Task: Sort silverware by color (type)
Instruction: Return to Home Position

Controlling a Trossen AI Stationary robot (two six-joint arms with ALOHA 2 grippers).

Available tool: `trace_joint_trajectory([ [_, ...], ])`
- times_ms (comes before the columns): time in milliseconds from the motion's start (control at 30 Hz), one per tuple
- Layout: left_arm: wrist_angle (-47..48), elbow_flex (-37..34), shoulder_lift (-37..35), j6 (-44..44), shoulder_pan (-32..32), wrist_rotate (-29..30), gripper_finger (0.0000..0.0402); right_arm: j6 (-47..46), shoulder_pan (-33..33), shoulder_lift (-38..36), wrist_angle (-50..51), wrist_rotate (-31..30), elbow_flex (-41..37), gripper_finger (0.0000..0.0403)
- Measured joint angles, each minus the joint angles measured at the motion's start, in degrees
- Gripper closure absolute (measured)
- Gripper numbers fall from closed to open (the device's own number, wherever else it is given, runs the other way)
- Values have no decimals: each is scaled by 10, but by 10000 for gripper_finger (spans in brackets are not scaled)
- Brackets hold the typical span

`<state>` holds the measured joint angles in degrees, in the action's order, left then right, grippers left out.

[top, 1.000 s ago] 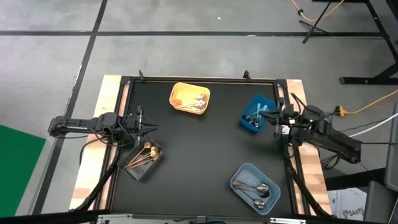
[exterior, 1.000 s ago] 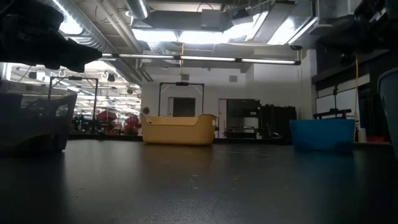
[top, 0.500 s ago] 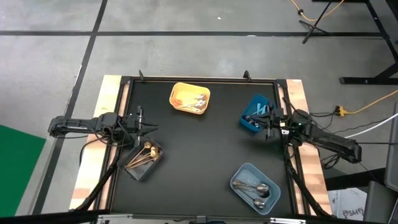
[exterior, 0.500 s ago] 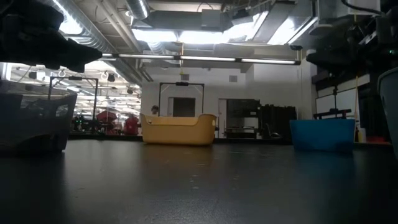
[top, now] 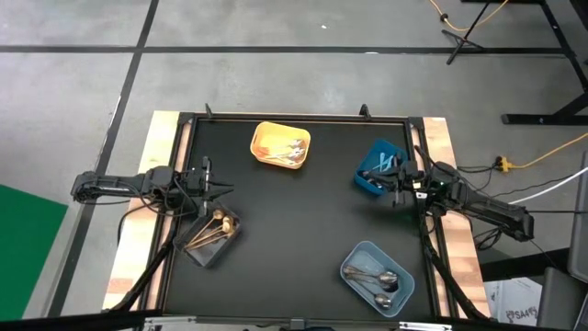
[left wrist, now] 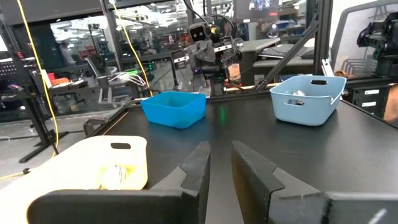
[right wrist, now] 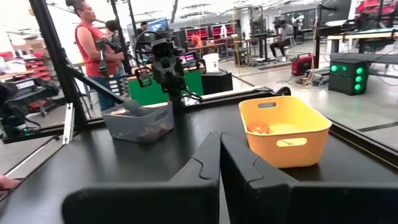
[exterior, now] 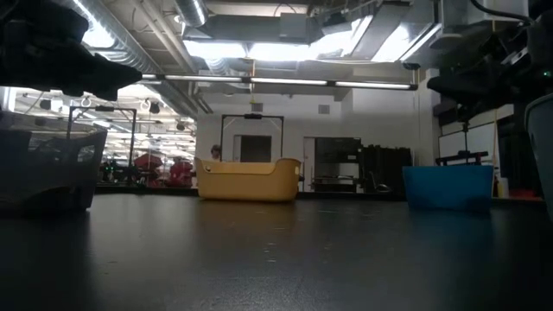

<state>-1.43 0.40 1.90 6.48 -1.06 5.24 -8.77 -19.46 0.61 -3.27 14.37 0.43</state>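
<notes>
right end effector (top: pixel 395 188) closed, near blue bin (top: pixel 371 172)

Overhead, low, both wrist views share yellow bin (exterior: pixel 248 183).

A robotics lab: exposed ceiling ducts (exterior: pixel 143 47), strip lights (exterior: pixel 285 83), a concrete floor (top: pixel 276 83), people (right wrist: pixel 93 56) among workstations behind.
</notes>
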Motion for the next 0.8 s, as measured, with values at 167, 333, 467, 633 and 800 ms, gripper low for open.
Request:
trace_joint_trajectory([
  [167, 0, 0, 0, 0, 0, 0, 342, -14, 2, 0, 0, 7, 0, 400],
  [333, 0, 0, 0, 0, 0, 0, 342, -17, 58, 15, 3, -23, 0, 400],
  [467, 0, 0, 0, 0, 0, 0, 342, -15, 128, 40, 14, -107, 0, 400],
  [633, 0, 0, 0, 0, 0, 0, 342, -15, 203, 66, 11, -198, 0, 400],
  [800, 0, 0, 0, 0, 0, 0, 342, -1, 244, 80, 3, -252, 0, 400],
])
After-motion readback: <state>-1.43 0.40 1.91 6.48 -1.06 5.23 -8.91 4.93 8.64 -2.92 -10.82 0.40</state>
